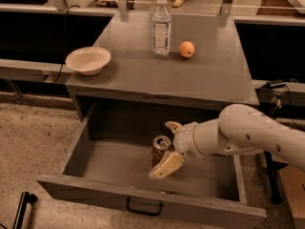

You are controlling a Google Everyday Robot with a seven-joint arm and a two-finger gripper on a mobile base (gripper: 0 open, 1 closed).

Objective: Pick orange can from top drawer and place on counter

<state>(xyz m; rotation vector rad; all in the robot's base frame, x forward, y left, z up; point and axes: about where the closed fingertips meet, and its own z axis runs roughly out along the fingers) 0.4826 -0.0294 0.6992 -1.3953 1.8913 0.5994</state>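
The big flat grey counter (209, 73) is sitting at the top of the grey cabinet. Under it, the wide grey box of the top drawer (95, 193) is hanging open toward 6 o'clock.

The fat white robot arm (257, 133) is stretching into the drawer from 3 o'clock. At its end, the tan two-finger gripper (161, 150) is sitting low inside the drawer, near the middle. Its fingers are spread wide apart. One finger (172, 126) is pointing up at the 12 o'clock side of the can. The other finger (164, 166) is lying at the can's 6 o'clock side. I cannot tell if either finger is touching the can.

The round cream bowl (88, 60) is sitting on the counter at 9 o'clock, right by the edge. The tall clear plastic water bottle (161, 28) with a white cap is standing up straight at 12 o'clock on the counter.

The small orange-brown metal can with a silver top, the orange can (160, 144), is standing up on the drawer floor near the middle, between the two fingers. It is not on the counter yet.

The little round orange fruit (187, 49) is resting on the counter just beside the bottle, at the bottle's 3 o'clock. The small dark metal handle (144, 207) is sticking out of the middle of the drawer front.
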